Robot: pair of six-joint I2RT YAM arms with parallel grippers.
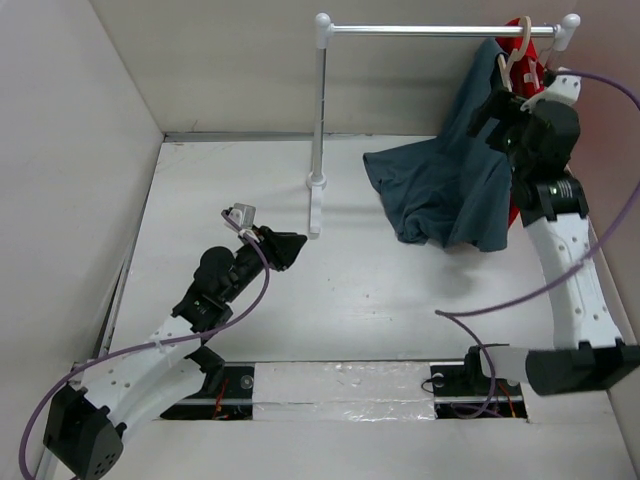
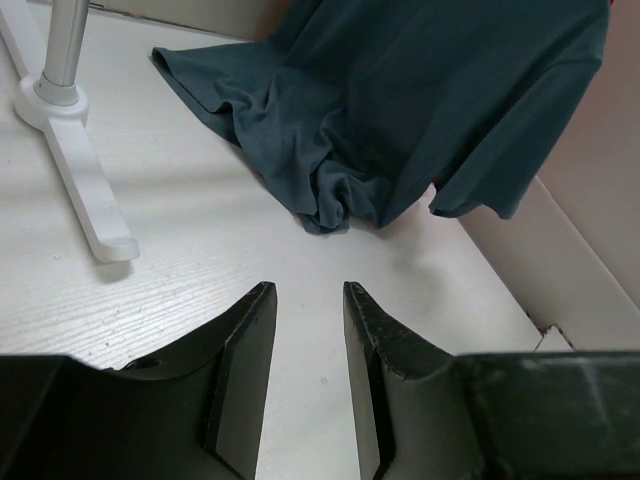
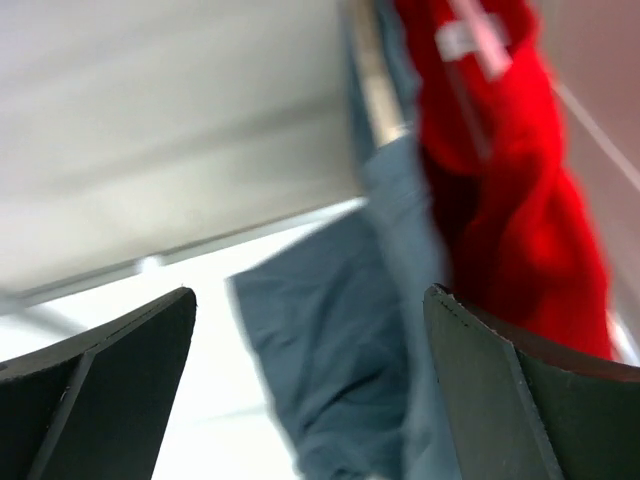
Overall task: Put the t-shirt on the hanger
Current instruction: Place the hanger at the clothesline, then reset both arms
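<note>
The slate blue-grey t-shirt (image 1: pixel 445 185) hangs from the right end of the rail, and its lower part lies bunched on the table. At its top shows the cream hanger (image 1: pixel 513 60), hooked over the rail. My right gripper (image 1: pixel 492 108) is raised beside the shirt's upper part. In the right wrist view this gripper (image 3: pixel 310 295) is wide open, nothing is held, and the t-shirt (image 3: pixel 330 340) hangs blurred beyond it. My left gripper (image 1: pixel 290 245) is well above the table, well left of the shirt. In the left wrist view the left gripper (image 2: pixel 307 290) stands narrowly open and empty, facing the t-shirt (image 2: pixel 400 100).
A silver rail (image 1: pixel 440 30) with white ball ends spans the back on a white post and foot (image 1: pixel 316 200). A bright red garment (image 3: pixel 500 200) hangs behind the shirt at the right wall. White walls (image 1: pixel 70 150) enclose the table on the left, back and right.
</note>
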